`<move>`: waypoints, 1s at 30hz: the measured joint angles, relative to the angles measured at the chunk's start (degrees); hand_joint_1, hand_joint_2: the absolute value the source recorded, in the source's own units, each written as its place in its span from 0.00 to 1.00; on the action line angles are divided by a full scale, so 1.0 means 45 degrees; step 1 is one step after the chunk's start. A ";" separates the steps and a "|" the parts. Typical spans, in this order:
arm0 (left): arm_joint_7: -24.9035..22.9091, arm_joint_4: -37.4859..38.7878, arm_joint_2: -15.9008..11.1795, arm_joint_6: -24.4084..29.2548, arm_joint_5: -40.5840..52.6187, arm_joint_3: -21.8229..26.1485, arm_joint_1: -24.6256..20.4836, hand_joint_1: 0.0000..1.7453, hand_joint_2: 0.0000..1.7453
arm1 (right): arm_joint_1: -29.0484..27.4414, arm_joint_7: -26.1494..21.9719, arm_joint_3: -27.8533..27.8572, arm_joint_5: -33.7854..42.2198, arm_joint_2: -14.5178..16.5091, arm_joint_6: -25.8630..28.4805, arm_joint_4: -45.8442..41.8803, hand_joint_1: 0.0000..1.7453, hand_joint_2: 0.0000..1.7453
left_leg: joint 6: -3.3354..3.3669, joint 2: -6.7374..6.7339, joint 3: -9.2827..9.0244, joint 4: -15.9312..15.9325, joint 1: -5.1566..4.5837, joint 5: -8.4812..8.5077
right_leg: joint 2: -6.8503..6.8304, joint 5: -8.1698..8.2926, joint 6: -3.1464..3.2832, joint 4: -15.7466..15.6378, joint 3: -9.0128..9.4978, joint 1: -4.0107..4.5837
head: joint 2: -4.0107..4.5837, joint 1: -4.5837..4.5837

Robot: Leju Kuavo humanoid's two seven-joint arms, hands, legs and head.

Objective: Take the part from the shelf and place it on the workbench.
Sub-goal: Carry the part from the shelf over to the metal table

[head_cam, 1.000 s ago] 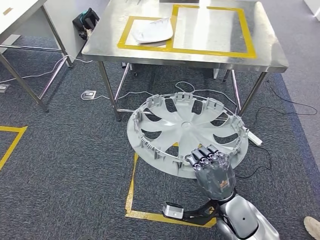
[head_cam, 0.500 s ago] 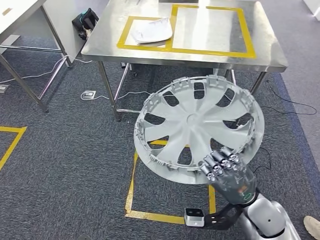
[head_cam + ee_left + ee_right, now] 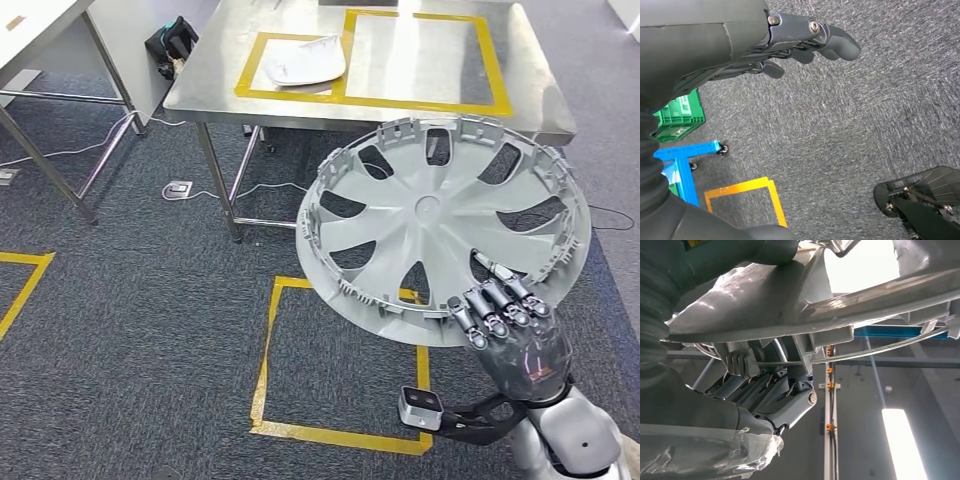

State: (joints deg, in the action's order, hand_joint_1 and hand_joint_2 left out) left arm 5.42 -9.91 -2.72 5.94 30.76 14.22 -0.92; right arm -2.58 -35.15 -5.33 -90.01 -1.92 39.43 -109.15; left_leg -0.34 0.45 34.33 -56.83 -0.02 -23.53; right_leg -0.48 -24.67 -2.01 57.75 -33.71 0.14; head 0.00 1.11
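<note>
Hubcap (image 3: 441, 225), no legible markings, gripped by right robot hand (image 3: 521, 335).

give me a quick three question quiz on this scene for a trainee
1. True or false: the wheel cover already lies on the steel table.
2. Which hand holds the wheel cover? A) left hand B) right hand C) both
3. Fill in: the white part on the table lies inside a square of ______ tape.

Key:
1. False. It is held in the air, in front of the table.
2. B. Its fingers grip the near rim; the left hand hangs over the carpet with nothing in it.
3. Yellow.
</note>
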 joint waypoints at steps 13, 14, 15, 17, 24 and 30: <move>0.0005 0.0000 0.0000 0.0002 0.0040 0.0011 -0.0003 0.00 1.00 | -0.0034 0.0091 0.0188 0.0000 0.0165 0.0000 -0.0117 1.00 1.00 | 0.0000 0.0000 0.0000 0.0000 0.0000 0.0000 | 0.0001 0.0000 0.0000 0.0000 -0.0001 0.0000 | 0.0000 -0.0002; 0.0016 0.0001 -0.0001 0.0002 0.0063 0.0013 -0.0002 0.00 1.00 | -0.0050 0.0120 0.0189 0.0000 0.0165 0.0000 -0.0117 1.00 1.00 | 0.0000 0.0000 0.0000 0.0000 0.0000 0.0000 | 0.0001 0.0000 0.0000 0.0000 -0.0001 0.0000 | 0.0000 -0.0001; 0.0035 0.0001 -0.0002 0.0002 0.0085 0.0017 -0.0002 0.00 1.00 | -0.0068 0.0145 0.0189 0.0000 0.0165 0.0000 -0.0117 1.00 1.00 | 0.0000 0.0000 0.0000 0.0000 0.0000 0.0000 | 0.0001 0.0000 0.0000 0.0000 -0.0001 0.0000 | 0.0000 -0.0001; 0.0124 -0.0001 -0.0007 -0.0001 0.0115 0.0026 -0.0002 0.00 1.00 | -0.0104 0.0171 0.0189 0.0000 0.0170 0.0000 -0.0117 1.00 1.00 | 0.0015 0.0000 0.0003 -0.0009 -0.0012 -0.0010 | -0.0001 0.0006 -0.0015 -0.0006 0.0000 -0.0008 | 0.0000 -0.0001; 0.0460 -0.0001 -0.0121 -0.0081 0.0233 0.0074 -0.0010 0.00 1.00 | -0.0076 0.0178 0.0188 -0.0014 0.0270 -0.0004 -0.0092 1.00 1.00 | 0.0415 0.0029 -0.0124 0.0215 -0.0031 -0.0180 | 0.0005 0.0050 -0.0308 0.0316 -0.0093 -0.0109 | -0.0001 -0.0017; 0.0438 -0.0001 -0.0130 -0.0055 0.0252 0.0093 -0.0016 0.00 1.00 | 0.0032 0.0244 0.0175 -0.0026 0.0339 -0.0005 0.0116 1.00 1.00 | 0.0370 0.0077 -0.0390 0.0216 0.0087 -0.0228 | 0.0063 -0.1347 -0.0527 0.3486 -0.1853 -0.0257 | 0.0000 -0.0138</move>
State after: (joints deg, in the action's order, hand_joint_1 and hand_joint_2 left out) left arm 7.39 -9.92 -3.31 5.70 31.90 14.64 -0.99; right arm -2.43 -34.05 -4.55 -90.12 -0.40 39.41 -108.63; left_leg 1.32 0.80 32.58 -55.86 0.38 -24.55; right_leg -0.20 -30.73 -4.38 73.44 -42.05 -1.02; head 0.00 0.49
